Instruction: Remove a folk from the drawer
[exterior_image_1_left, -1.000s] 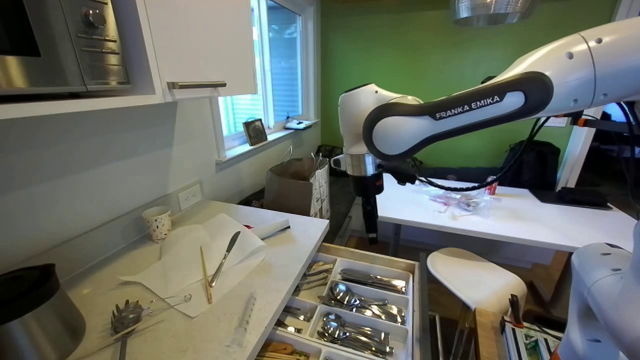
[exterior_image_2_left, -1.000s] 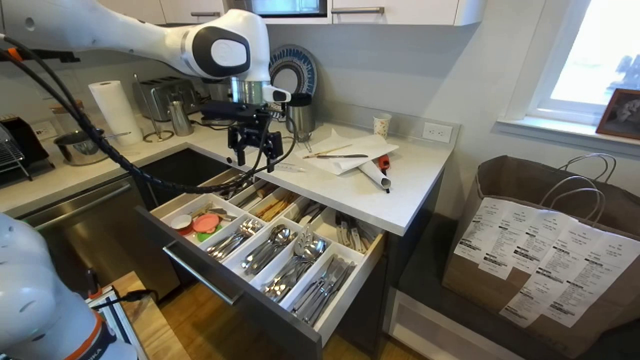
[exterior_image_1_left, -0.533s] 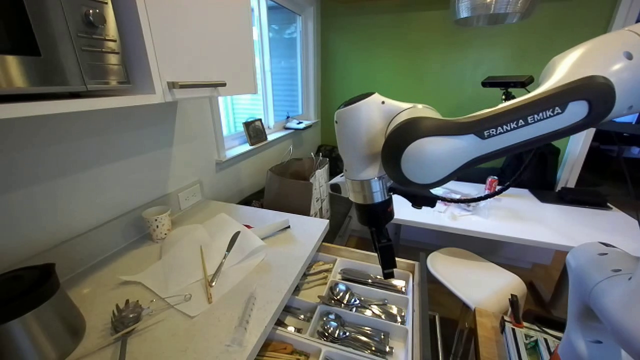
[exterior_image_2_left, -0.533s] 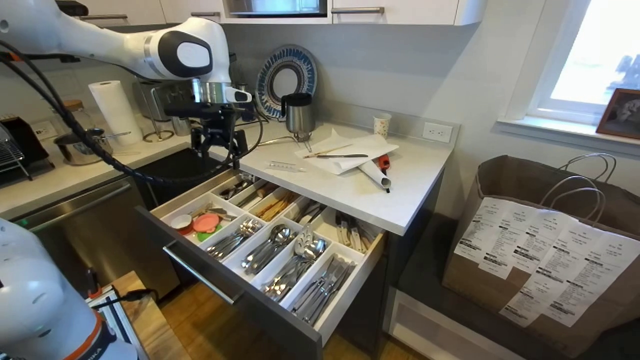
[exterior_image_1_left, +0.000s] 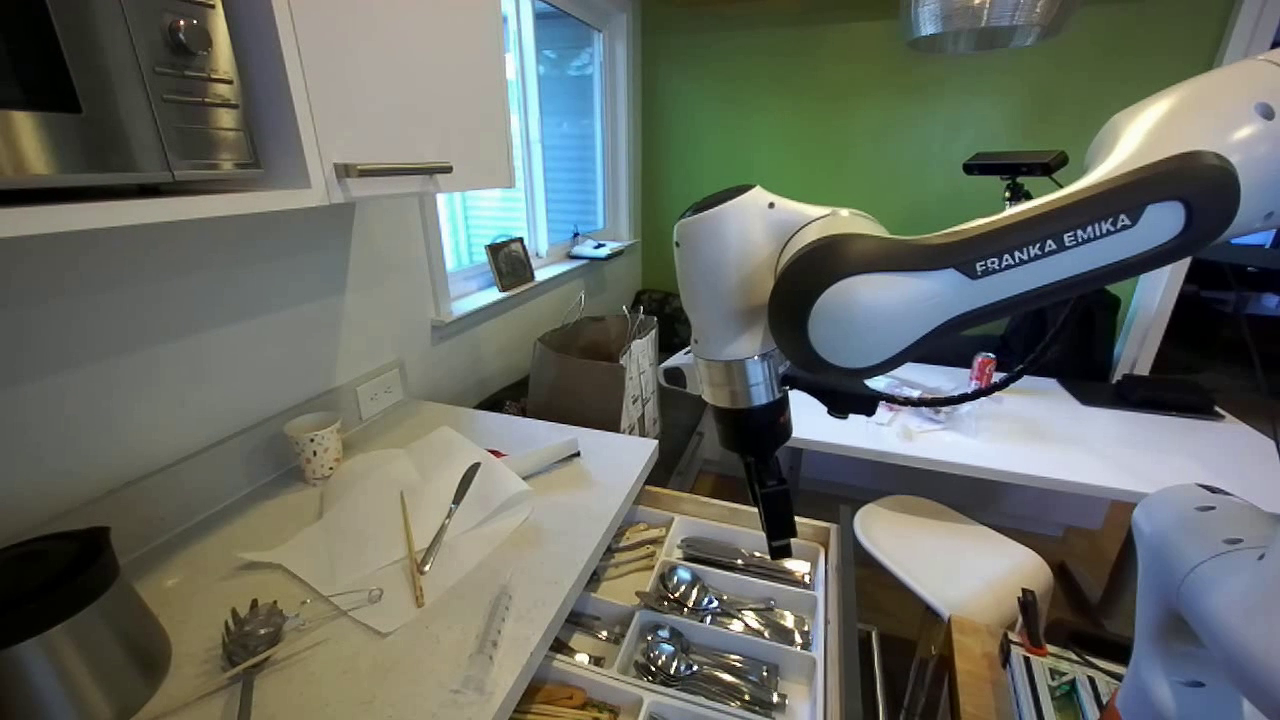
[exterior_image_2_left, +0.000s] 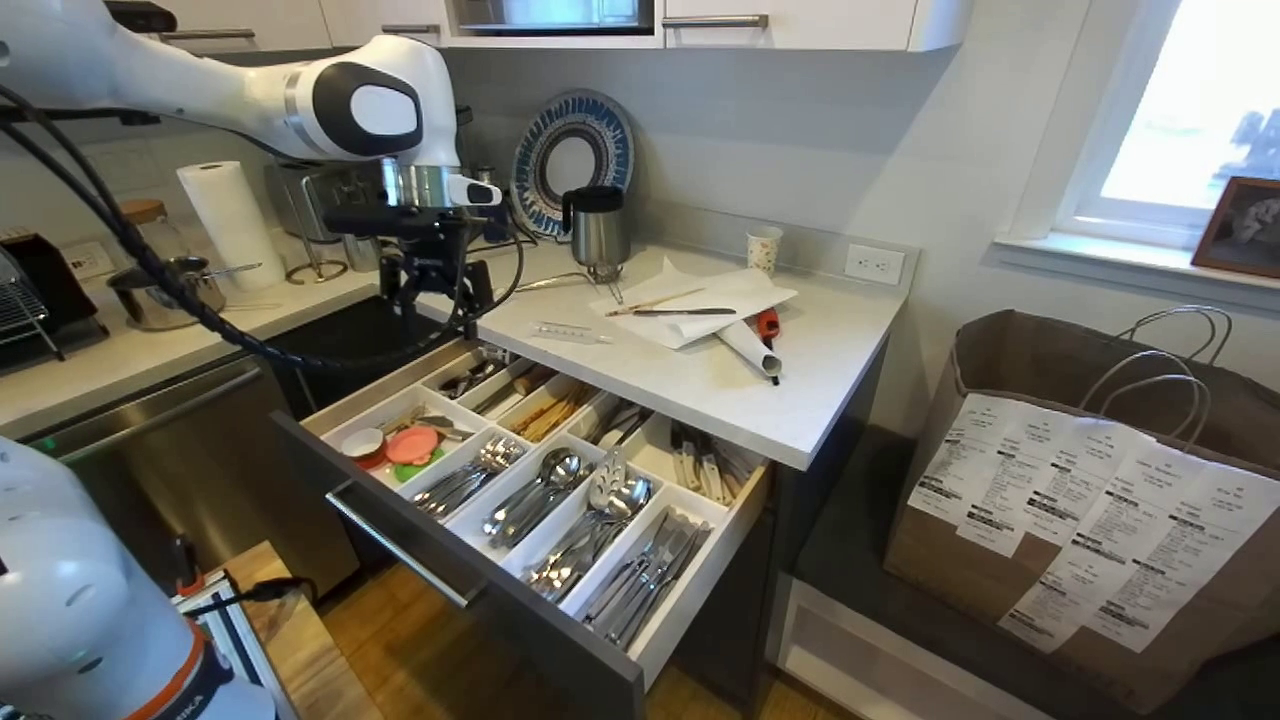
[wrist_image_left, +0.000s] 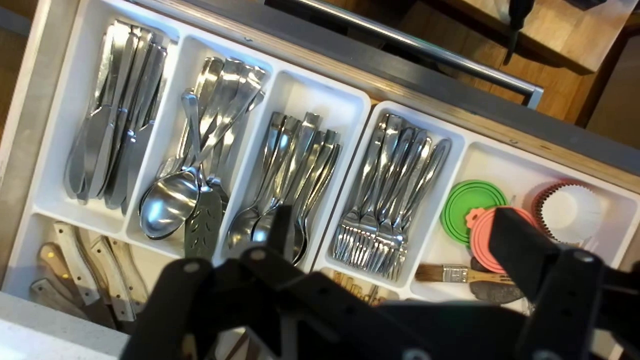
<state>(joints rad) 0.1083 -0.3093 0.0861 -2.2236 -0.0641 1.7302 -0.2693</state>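
Several silver forks (wrist_image_left: 385, 190) lie with their tines together in a narrow white compartment in the wrist view. In an exterior view the same pile (exterior_image_2_left: 470, 480) sits beside the coloured lids; in the other exterior picture it is out of view. The drawer (exterior_image_2_left: 540, 650) is pulled open under the counter. My gripper (wrist_image_left: 395, 227) is open and empty, its fingers spread on either side of the fork compartment, one over the spoons and one over the pink lid. It hangs above the drawer in both exterior views (exterior_image_1_left: 780, 545) (exterior_image_2_left: 437, 300).
Spoons (wrist_image_left: 295, 160), knives (wrist_image_left: 117, 115) and large serving pieces (wrist_image_left: 170, 202) fill neighbouring compartments. Green (wrist_image_left: 470, 200) and pink (wrist_image_left: 485, 235) lids and a brush (wrist_image_left: 452, 273) lie beside the forks. The counter (exterior_image_2_left: 640, 385) overhangs the drawer's back and bears a kettle (exterior_image_2_left: 598, 235).
Since one second ago the arm has moved back and lower over the drawer, toward the lid end. Over the last half second it has barely moved. The gripper stays open.
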